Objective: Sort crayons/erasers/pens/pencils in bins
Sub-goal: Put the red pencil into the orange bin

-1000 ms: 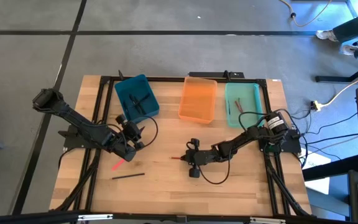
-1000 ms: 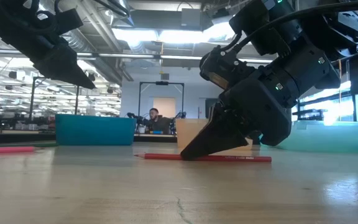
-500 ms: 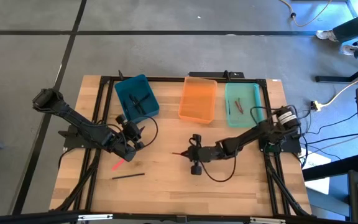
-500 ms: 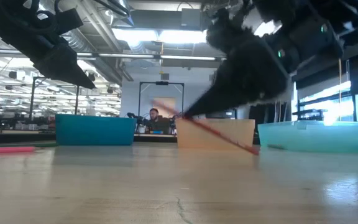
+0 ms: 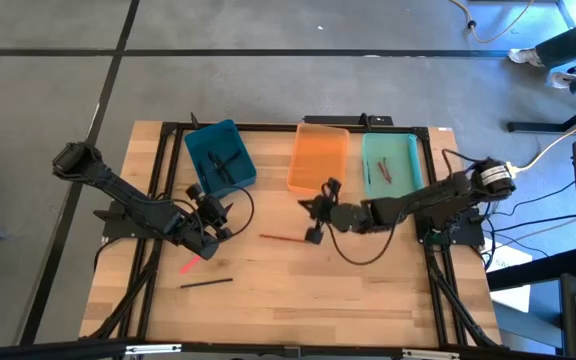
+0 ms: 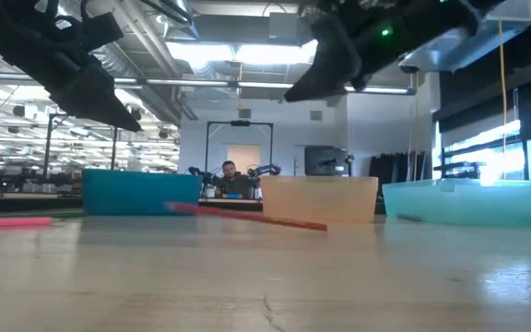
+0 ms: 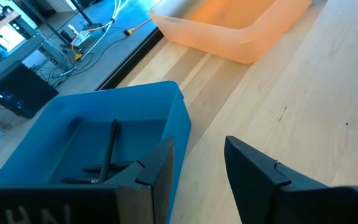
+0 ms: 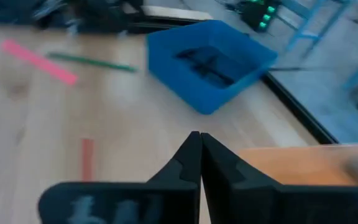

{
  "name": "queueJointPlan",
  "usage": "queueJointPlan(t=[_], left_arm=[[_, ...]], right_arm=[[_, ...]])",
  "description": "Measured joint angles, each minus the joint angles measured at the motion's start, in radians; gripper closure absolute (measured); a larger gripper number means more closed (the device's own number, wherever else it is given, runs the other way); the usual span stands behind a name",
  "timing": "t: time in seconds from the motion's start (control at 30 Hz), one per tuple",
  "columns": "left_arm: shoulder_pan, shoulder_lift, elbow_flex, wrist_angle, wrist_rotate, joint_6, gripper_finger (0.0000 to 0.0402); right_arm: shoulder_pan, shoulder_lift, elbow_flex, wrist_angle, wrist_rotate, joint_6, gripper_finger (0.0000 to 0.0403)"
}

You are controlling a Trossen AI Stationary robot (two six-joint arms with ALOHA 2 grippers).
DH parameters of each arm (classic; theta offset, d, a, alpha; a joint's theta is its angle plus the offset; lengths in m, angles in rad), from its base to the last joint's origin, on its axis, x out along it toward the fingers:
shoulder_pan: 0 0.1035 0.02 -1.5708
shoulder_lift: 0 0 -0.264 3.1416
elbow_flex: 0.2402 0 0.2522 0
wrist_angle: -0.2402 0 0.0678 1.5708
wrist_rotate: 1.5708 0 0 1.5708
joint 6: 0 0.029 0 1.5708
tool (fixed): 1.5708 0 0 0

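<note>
A red pencil [image 5: 283,239] is tipped, its left end off the wood, near the table's middle, also in the low view [image 6: 247,217] and the right wrist view [image 8: 87,158]. My right gripper [image 5: 308,208] hangs shut and empty above it, up and toward the orange bin [image 5: 320,160]. My left gripper [image 5: 213,235] waits open beside the teal bin [image 5: 220,157], which holds dark sticks [image 7: 107,152]. A pink stick [image 5: 191,263] and a black stick [image 5: 206,283] lie near the left gripper. A green stick [image 8: 92,61] lies there too. The mint bin [image 5: 391,167] holds reddish sticks.
The three bins stand in a row along the far edge. Black cables loop over the table from both arms. A black frame runs round the table's edge. Bare wood lies toward the near edge. A person sits far off in the room [image 6: 230,175].
My right gripper has risen and gone toward the far edge and the orange bin, tipping nearer level. It first lifted one end of the red pencil. The pencil has since dropped out and is still tipped, a little farther left and toward the far edge.
</note>
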Motion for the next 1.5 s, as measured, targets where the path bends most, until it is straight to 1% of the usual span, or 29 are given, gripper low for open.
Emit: queueJointPlan(t=[0.03, 0.13, 0.23, 0.33, 0.4, 0.47, 0.63, 0.73, 0.83, 0.93, 1.1, 1.2, 1.27, 1.4, 1.5], left_arm=[[0.000, 0.000, 0.000, 0.000, 0.000, 0.000, 0.0266], [0.000, 0.000, 0.000, 0.000, 0.000, 0.000, 0.0266], [0.000, 0.000, 0.000, 0.000, 0.000, 0.000, 0.0266], [0.000, 0.000, 0.000, -0.001, 0.002, 0.000, 0.0266], [0.000, 0.000, 0.000, 0.000, 0.002, 0.000, 0.0266], [0.000, 0.000, 0.000, 0.000, 0.003, 0.000, 0.0266], [0.000, 0.000, 0.000, 0.004, 0.005, 0.000, 0.0266], [0.000, 0.000, 0.000, 0.006, 0.005, 0.000, 0.0266], [0.000, 0.000, 0.000, 0.006, 0.005, 0.000, 0.0266], [0.000, 0.000, 0.000, 0.006, 0.006, 0.000, 0.0266], [0.000, 0.000, 0.000, 0.004, 0.007, 0.000, 0.0266], [0.000, 0.000, 0.000, 0.004, 0.008, 0.000, 0.0266], [0.000, 0.000, 0.000, 0.004, 0.008, 0.000, 0.0266], [0.000, 0.000, 0.000, 0.004, 0.008, 0.000, 0.0266], [0.000, 0.000, 0.000, 0.004, 0.008, 0.000, 0.0266]], right_arm=[[-0.018, -0.001, 0.000, 0.000, -0.039, 0.006, 0.0389], [-0.052, 0.024, 0.000, -0.003, -0.222, 0.034, 0.0375], [-0.055, 0.099, 0.001, 0.002, -0.300, 0.092, 0.0355], [-0.032, 0.214, 0.000, 0.084, -0.304, 0.138, 0.0328], [-0.005, 0.294, 0.005, 0.173, -0.310, 0.140, 0.0309], [0.019, 0.358, 0.025, 0.227, -0.311, 0.135, 0.0288], [0.049, 0.472, 0.095, 0.213, -0.283, 0.133, 0.0245], [0.054, 0.512, 0.125, 0.180, -0.253, 0.130, 0.0236], [0.054, 0.528, 0.131, 0.186, -0.250, 0.137, 0.0244], [0.054, 0.530, 0.131, 0.181, -0.255, 0.134, 0.0267], [0.053, 0.530, 0.130, 0.175, -0.297, 0.134, 0.0325], [0.053, 0.531, 0.130, 0.174, -0.303, 0.131, 0.0363], [0.053, 0.532, 0.129, 0.172, -0.303, 0.122, 0.0382], [0.053, 0.532, 0.129, 0.174, -0.299, 0.107, 0.0386], [0.053, 0.533, 0.129, 0.176, -0.297, 0.108, 0.0369]])
